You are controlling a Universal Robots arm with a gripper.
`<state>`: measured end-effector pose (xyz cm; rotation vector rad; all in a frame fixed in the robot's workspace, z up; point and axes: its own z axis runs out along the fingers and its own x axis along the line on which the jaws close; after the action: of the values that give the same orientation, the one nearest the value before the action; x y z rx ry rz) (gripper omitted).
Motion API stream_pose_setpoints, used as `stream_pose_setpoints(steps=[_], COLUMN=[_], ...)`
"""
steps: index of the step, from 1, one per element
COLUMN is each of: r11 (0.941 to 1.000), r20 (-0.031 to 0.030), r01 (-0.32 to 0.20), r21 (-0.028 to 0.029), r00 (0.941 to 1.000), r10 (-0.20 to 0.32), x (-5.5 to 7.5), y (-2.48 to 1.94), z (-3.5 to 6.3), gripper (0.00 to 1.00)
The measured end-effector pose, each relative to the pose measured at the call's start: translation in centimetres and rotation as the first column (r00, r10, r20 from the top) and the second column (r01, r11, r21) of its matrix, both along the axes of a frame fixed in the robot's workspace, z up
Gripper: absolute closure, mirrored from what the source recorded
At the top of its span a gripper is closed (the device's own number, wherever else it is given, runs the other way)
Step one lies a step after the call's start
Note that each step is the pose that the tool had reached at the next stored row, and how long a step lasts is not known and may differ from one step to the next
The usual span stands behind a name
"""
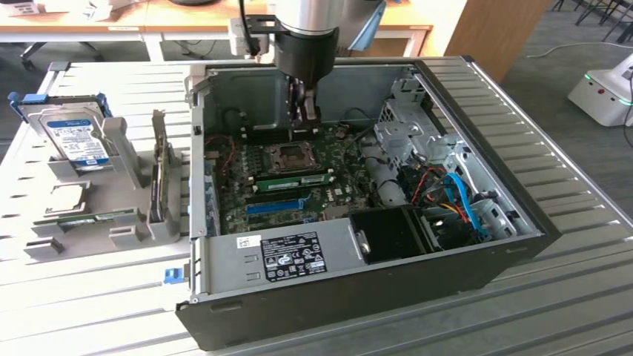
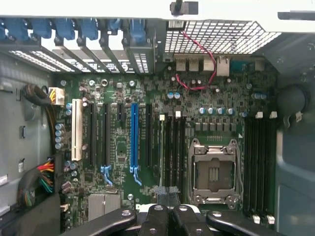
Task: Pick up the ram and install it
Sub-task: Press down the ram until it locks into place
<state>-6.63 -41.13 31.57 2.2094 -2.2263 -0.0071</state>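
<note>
The ram (image 1: 296, 179), a narrow green stick, sits in a slot on the motherboard (image 1: 252, 159) inside the open computer case (image 1: 514, 222). In the wrist view I see the ram (image 2: 161, 147) edge-on among the black slots beside the processor socket (image 2: 212, 172). My gripper (image 1: 305, 113) hangs over the back part of the board, above the ram and apart from it. Its black fingers are pressed together with nothing between them. In the wrist view my gripper (image 2: 167, 192) lies close to one end of the ram's slot.
A grey rack (image 1: 118, 237) at the exterior view's left holds a blue-labelled hard drive (image 1: 79, 137), a second green stick (image 1: 94, 218) lying low, and a dark board (image 1: 158, 178) on edge. Cables (image 1: 460, 196) and a drive cage (image 1: 401, 122) crowd the case's right.
</note>
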Motion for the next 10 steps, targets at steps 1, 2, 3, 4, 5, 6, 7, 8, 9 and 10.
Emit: stream_pose_setpoints(steps=[1, 2, 3, 4, 5, 6, 7, 8, 9, 10], r11=[1.0000, 1.0000, 1.0000, 1.0000, 1.0000, 1.0000, 1.0000, 1.0000, 1.0000, 1.0000], r20=[0.0000, 0.0000, 0.0000, 0.0000, 0.0000, 0.0001, 0.0000, 0.0000, 0.0000, 0.0000], r01=[0.000, 0.000, 0.000, 0.000, 0.000, 0.000, 0.000, 0.000, 0.000, 0.000], r21=[0.0001, 0.0001, 0.0001, 0.0001, 0.0001, 0.0001, 0.0002, 0.0001, 0.0001, 0.0000], r00=[1.0000, 1.0000, 1.0000, 1.0000, 1.0000, 1.0000, 1.0000, 1.0000, 1.0000, 1.0000], r10=[0.000, 0.000, 0.000, 0.000, 0.000, 0.000, 0.000, 0.000, 0.000, 0.000], x=[0.12, 0.23, 0.34, 0.44, 0.55, 0.65, 0.75, 0.84, 0.90, 0.92], y=[0.00, 0.00, 0.00, 0.00, 0.00, 0.00, 0.00, 0.00, 0.00, 0.00], z=[-0.01, 0.00, 0.00, 0.00, -0.01, -0.01, -0.01, 0.00, 0.00, 0.00], gripper=[0.90, 0.90, 0.90, 0.90, 0.90, 0.90, 0.90, 0.90, 0.90, 0.90])
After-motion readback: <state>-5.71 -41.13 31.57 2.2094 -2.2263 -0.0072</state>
